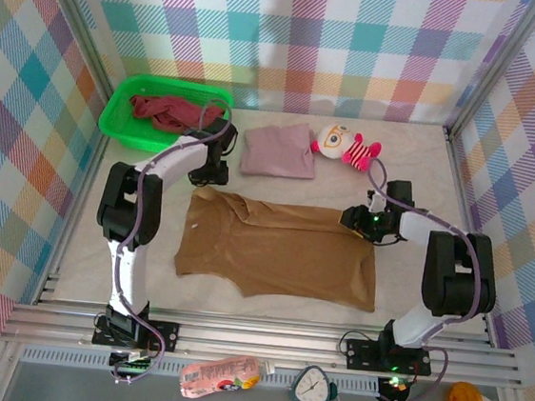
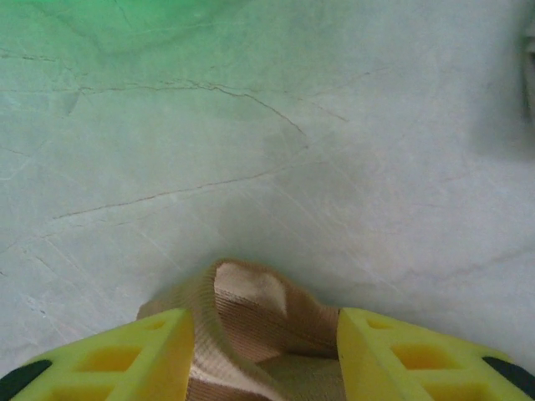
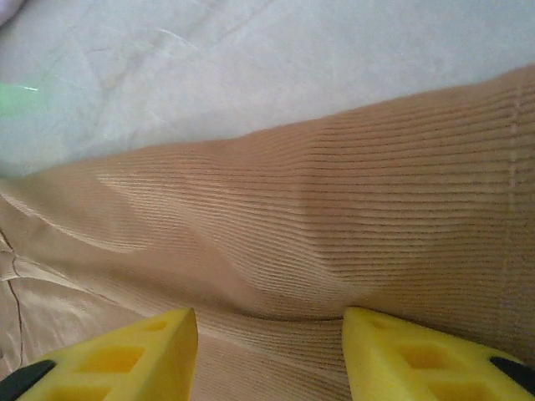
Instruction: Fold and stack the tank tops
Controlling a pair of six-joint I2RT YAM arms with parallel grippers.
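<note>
Left gripper (image 2: 266, 338): yellow jaws stand at a middling width. A ribbed tan strap loop lies slack between them and is not visibly pinched. Right gripper (image 3: 269, 338): jaws likewise apart, low over ribbed tan cloth, holding nothing.

Both sit over the tan-brown ribbed cloth tank top (image 1: 281, 250). It is spread flat at the centre of the pale table (image 1: 414, 168), straps toward 9 o'clock and hem toward 3. The left gripper is at its 11 o'clock corner and the right at its 2 o'clock corner.

Further out:
- The dusty mauve-pink tank top (image 1: 279, 151), folded square, lies near the tan one at 12 o'clock.
- The pink-and-white striped plush toy (image 1: 343, 144) lies at 1 o'clock, just beside the mauve square.
- The dark maroon-red tank top (image 1: 167, 110) lies crumpled in the green plastic basket (image 1: 113, 122) at 10 o'clock.

Risks, as I judge them:
1. The left jaws may close on the strap alone. The strap would stretch and the body would lag, so the fold would come out skewed.
2. The right side has no raised edge between the jaws. It may pinch a mid-cloth ridge or both layers, or slip off altogether.
3. If the two sides lift unevenly, the ribbed knit will twist or bunch.
4. A sweep toward 12 o'clock could nudge the mauve square or the toy and spoil the stack.
</note>
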